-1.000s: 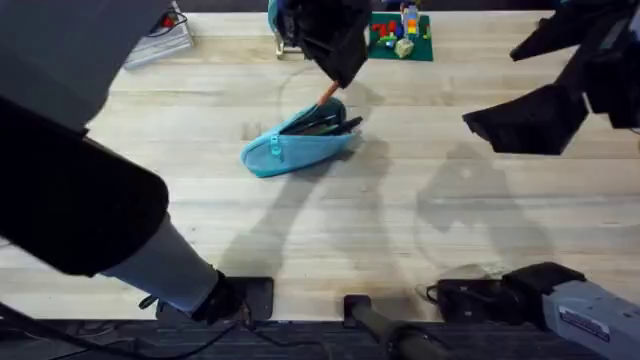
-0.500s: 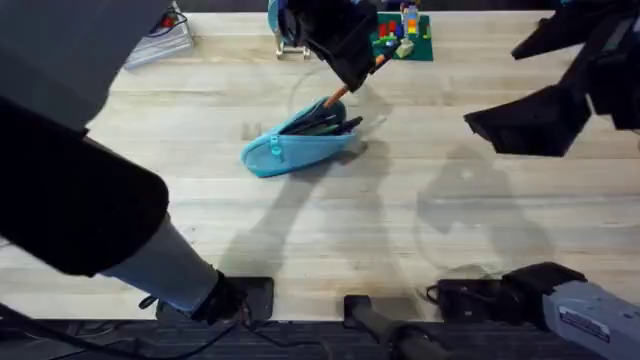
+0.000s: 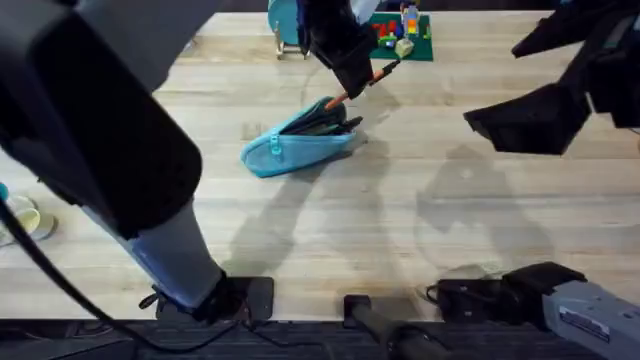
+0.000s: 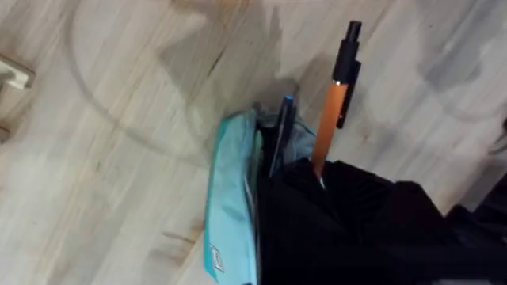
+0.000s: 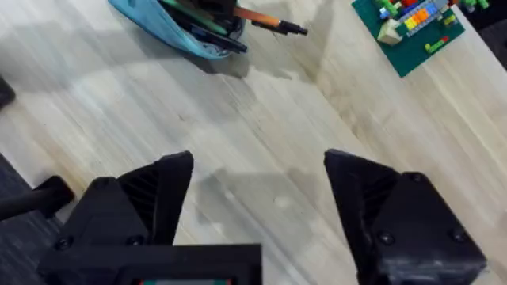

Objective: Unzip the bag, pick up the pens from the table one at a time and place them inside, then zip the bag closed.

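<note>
The light blue bag [image 3: 290,148] lies unzipped on the table [image 3: 420,220], left of centre toward the far side. A black pen [image 3: 335,125] rests inside its opening. My left gripper [image 3: 352,75] hangs just over the bag's far right end, shut on the orange pen [image 3: 380,72]. The pen slants, with its dark tip pointing away to the right and its other end at the bag's mouth. The left wrist view shows the orange pen [image 4: 329,119] sticking out beside the bag [image 4: 230,198] and the dark pen [image 4: 279,138]. My right gripper [image 5: 257,198] is open, high over the right side.
A green baseplate with coloured bricks [image 3: 400,35] sits at the far edge just behind the left gripper. A round teal object on a stand [image 3: 283,25] is beside it. A cup [image 3: 25,220] shows at the left edge.
The left gripper has drifted right and slightly down, and the orange pen has swung out with it so that its dark tip now shows. The right arm has not moved.
</note>
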